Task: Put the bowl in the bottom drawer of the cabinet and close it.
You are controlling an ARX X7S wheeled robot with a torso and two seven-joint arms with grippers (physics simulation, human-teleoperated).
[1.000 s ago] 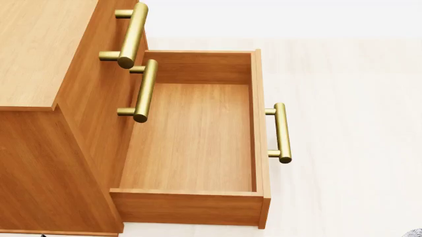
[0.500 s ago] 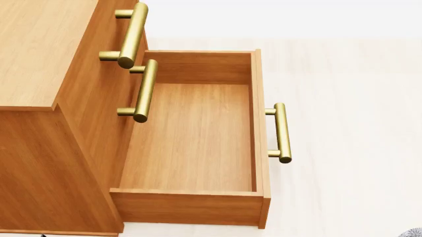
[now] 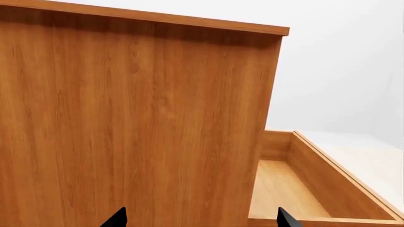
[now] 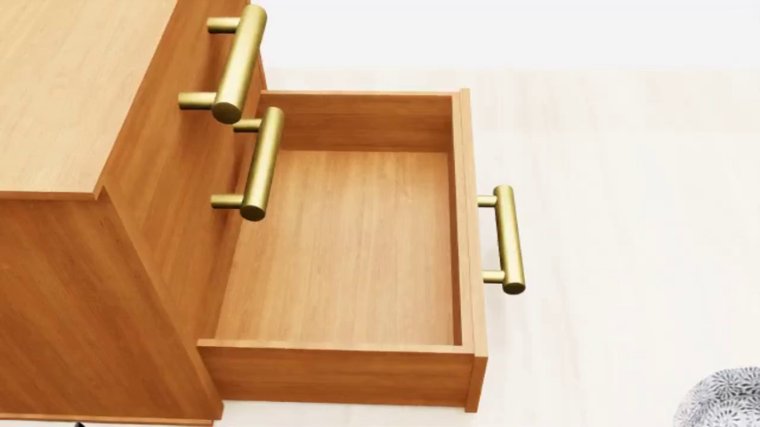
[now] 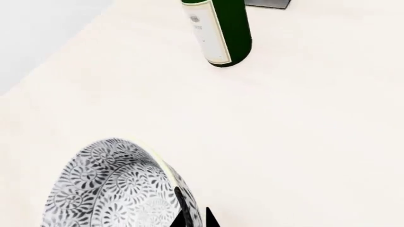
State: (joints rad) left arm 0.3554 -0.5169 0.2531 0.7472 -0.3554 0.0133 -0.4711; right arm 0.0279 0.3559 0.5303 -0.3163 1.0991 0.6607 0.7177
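Pulled fully out of the cabinet [image 4: 71, 267]: the bottom drawer [image 4: 344, 249], its wooden floor bare, its brass bar handle [image 4: 507, 238] on the front panel facing the pale bench [image 4: 618, 178]. Above it, closed, the two upper drawers, each with a like brass handle [image 4: 241, 60] and [image 4: 260, 164] overhanging the open box.

At the lower right corner of the head view, only a sliver of the bowl [image 4: 722, 400], patterned grey-blue on white, well apart from the drawer and off to the side beyond the front panel and its handle. Seen far closer from the right wrist: the bowl [image 5: 113, 189] tilted, its patterned inside turned to the camera, its pale rim running up and over. Pinching that rim, the right claw [image 5: 191, 218], one dark fingertip [image 5: 180, 201] laid against the wall beside the rim and another dark tip just past the edge. Farther off on the bench, a dark green bottle [image 5: 221, 30] with a pale label, and a dark box corner [image 5: 268, 4] beyond it.

From the left wrist: the cabinet's plain side panel [image 3: 132, 127] filling most of the frame, the open drawer's interior [image 3: 290, 189] beside it. Left claw [image 3: 198, 218] spread wide, two dark tips showing far apart, nothing between them.
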